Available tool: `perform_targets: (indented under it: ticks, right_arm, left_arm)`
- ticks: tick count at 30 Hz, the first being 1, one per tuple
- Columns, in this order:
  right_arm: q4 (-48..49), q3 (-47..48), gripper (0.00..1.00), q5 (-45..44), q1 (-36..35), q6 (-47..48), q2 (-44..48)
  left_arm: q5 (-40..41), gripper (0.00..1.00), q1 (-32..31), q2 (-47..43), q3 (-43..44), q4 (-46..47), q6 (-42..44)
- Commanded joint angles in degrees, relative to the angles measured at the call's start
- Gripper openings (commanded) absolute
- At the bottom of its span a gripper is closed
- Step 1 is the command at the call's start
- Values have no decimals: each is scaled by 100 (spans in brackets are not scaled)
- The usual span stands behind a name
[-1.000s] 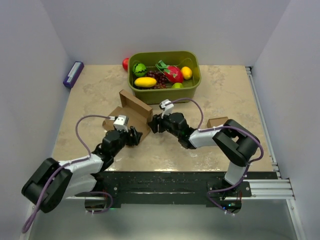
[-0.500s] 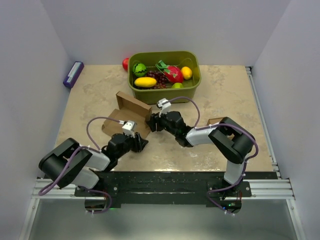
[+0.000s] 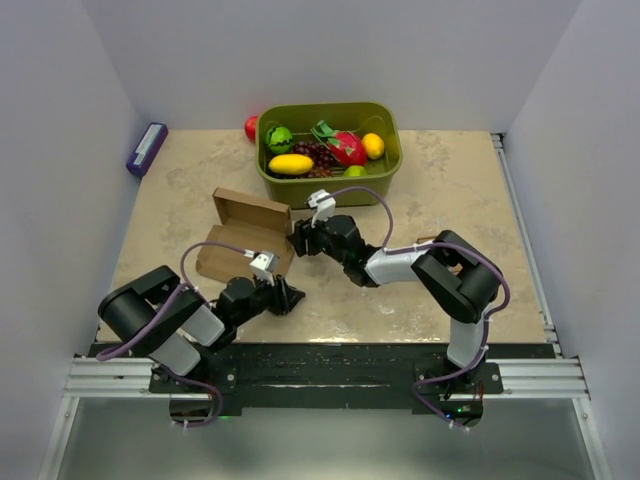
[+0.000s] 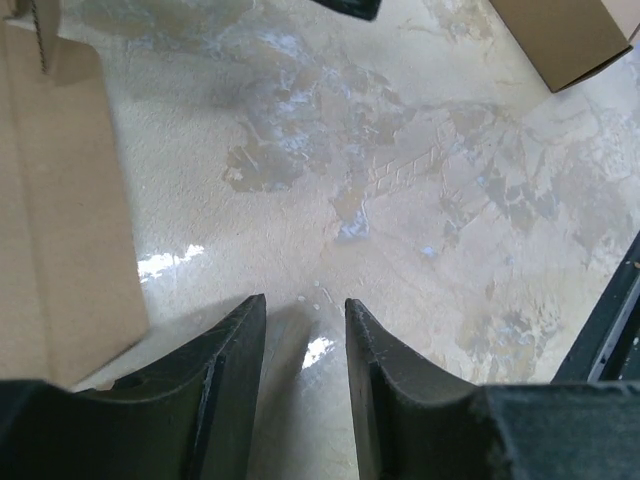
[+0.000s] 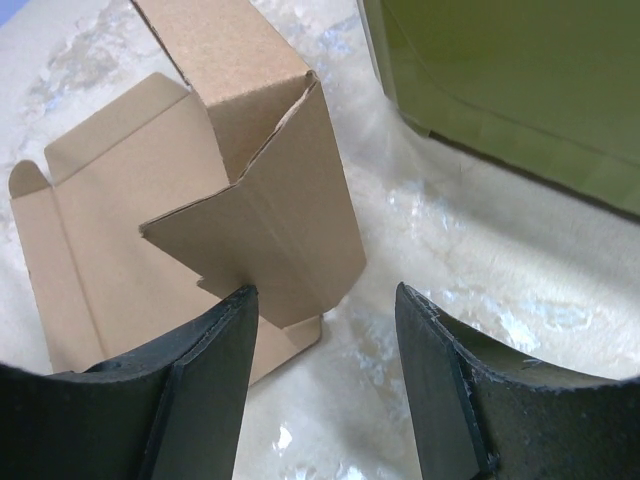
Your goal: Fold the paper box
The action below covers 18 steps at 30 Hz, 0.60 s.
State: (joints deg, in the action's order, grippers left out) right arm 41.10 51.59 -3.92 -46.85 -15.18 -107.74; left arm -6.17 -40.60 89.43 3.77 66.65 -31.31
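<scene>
The paper box (image 3: pixel 240 245) lies left of the table's middle, a wide brown cardboard piece with one panel (image 3: pixel 250 208) raised at its far side. In the right wrist view the box (image 5: pixel 200 200) stands partly folded just ahead of my fingers. My right gripper (image 3: pixel 297 240) (image 5: pixel 325 292) is open and empty at the box's right edge, its left finger (image 5: pixel 215 350) against a flap. My left gripper (image 3: pixel 287 297) (image 4: pixel 302 303) is slightly open and empty, low over bare table near the box's front right corner. The cardboard (image 4: pixel 60 200) fills the left of the left wrist view.
A green bin (image 3: pixel 385 165) of toy fruit stands at the back, close behind the right gripper (image 5: pixel 500 80). A small cardboard cube (image 3: pixel 435 243) (image 4: pixel 560 35) sits behind the right arm. A purple object (image 3: pixel 146 148) lies far left. A red ball (image 3: pixel 251 127) sits at the bin's left side.
The left gripper has drawn back toward the near edge, away from the box. The right gripper has moved left and the box has shifted left with its panel raised.
</scene>
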Motion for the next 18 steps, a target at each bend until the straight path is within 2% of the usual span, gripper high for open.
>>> perform_targets:
  ticks: [1,3,6,10,12,15,18]
  right_arm:
    - [56,307,61,-91,27,138,-80]
    - [47,299,61,-65,36,164,-36]
    - [12,264,61,-65,44,173,25]
    - [38,220,61,-47,71,129,25]
    - [56,202,61,-12,71,94,8]
    - [91,202,61,32,80,59,-10]
    - [100,211,61,58,80,33,-27]
  left_arm:
    - [-147,42,-36,-65,-79,210,-69]
    - [-130,44,-36,-424,105,-107,159]
    - [72,47,-44,-969,412,-1081,581]
    - [519,50,-36,-2171,730,-2504,1047]
    - [765,52,-18,-2621,765,-2788,1232]
    - [1170,53,156,-2817,757,-3219,1347]
    - [1171,53,298,-2598,730,-3387,1268]
